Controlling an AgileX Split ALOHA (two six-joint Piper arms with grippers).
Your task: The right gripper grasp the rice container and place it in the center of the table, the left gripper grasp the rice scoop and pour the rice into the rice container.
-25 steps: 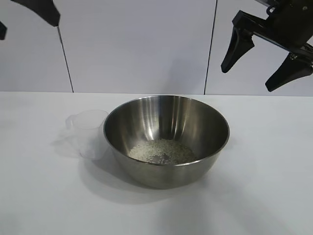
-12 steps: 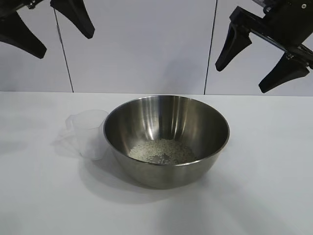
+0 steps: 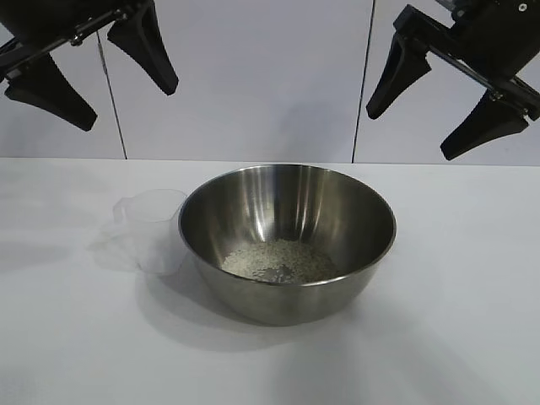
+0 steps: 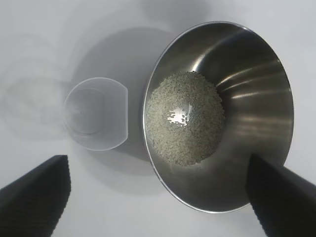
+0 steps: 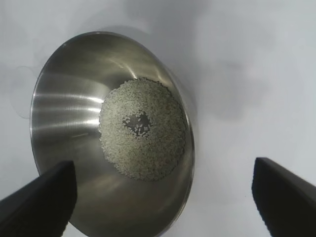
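Exterior view: steel bowl (image 3: 287, 240) standing at the middle of the white table (image 3: 456, 321), thin rim up, with a pale heap of rice (image 3: 278, 261) on its bottom. Small clear plastic cup (image 3: 150, 229) upright just beside the bowl on the left-arm side, close to its wall, seemingly with nothing inside. Left gripper (image 3: 101, 80) up in the air above and behind the cup, well apart from it, fingers spread wide and gripping nothing. Right gripper (image 3: 422, 114) likewise aloft on the other side, above and behind the bowl's rim, fingers wide apart and bare. Left wrist view: cup (image 4: 96, 120) and bowl (image 4: 256, 103) side by side on the table below, rice (image 4: 183, 117) heaped in the bowl, both dark fingertips (image 4: 37, 197) at the edges. Right wrist view: bowl (image 5: 64, 108) with its rice (image 5: 143, 128) under one fingertip (image 5: 39, 202), bare table (image 5: 247, 74) beyond.
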